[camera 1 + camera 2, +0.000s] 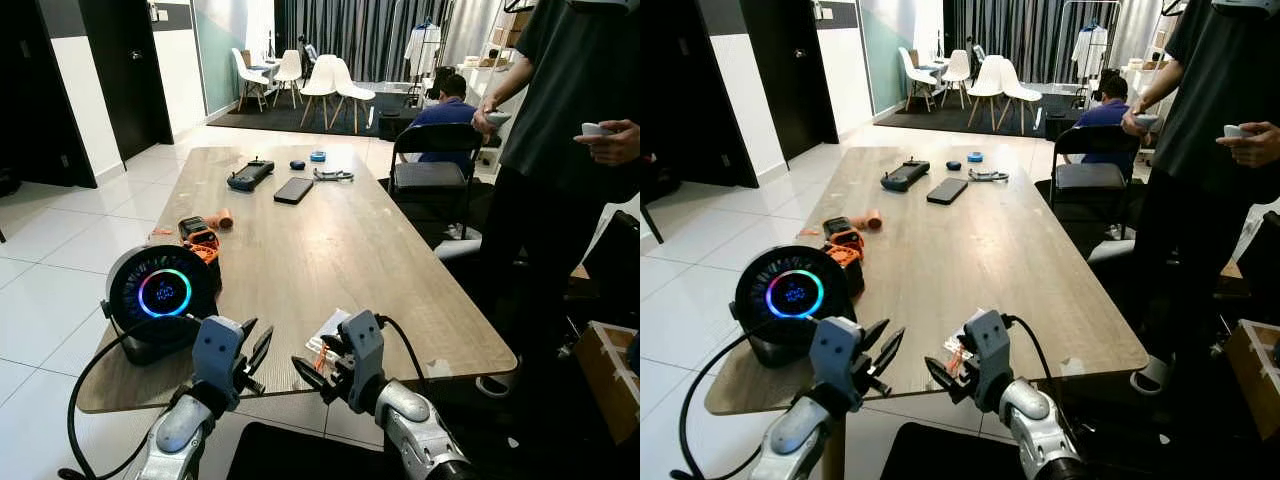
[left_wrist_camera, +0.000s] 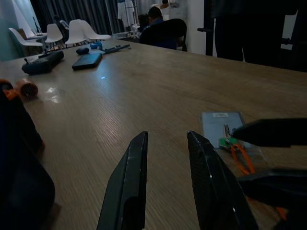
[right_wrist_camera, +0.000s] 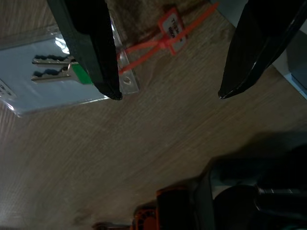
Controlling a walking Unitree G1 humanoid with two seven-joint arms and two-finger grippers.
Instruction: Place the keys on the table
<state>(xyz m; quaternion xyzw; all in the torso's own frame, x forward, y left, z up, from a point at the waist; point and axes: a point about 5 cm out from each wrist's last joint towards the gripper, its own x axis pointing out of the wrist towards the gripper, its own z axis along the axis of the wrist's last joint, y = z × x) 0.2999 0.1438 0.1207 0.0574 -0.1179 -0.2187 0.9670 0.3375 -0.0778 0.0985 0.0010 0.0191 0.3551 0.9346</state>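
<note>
Room: white-tiled floor [image 1: 40,290], dark curtains at the back, white chairs [image 1: 330,85] far behind the tabletop.
Tabletop: long wood-grain tabletop [image 1: 320,260] running away from the robot, its near edge right under both arms.
Keys: two keys in a clear plastic sleeve [image 3: 48,72], lying flat on the tabletop by the near edge, around the middle of it; an orange zip tie with a small tag [image 3: 170,33] is threaded through the sleeve.
Right pincer: right pincer [image 3: 168,96] is over the near edge with its fingers spread wide, gripping nothing; one black finger [image 3: 86,43] crosses over the sleeve, the other sits out past the zip tie.
Left pincer: left pincer [image 2: 168,187] is held above the near edge, just beside the right one, fingers parted and empty.
Near left corner: round black device with a glowing colour ring [image 1: 162,292], the left pincer's cable passing in front; orange-and-black tool [image 1: 200,240] just behind it.
Far end: black controller [image 1: 250,174], dark phone [image 1: 293,190], small blue items near the far edge.
People: one person standing off the right edge [image 1: 570,150], something small in each hand; another seated beyond a black chair [image 1: 432,165].
</note>
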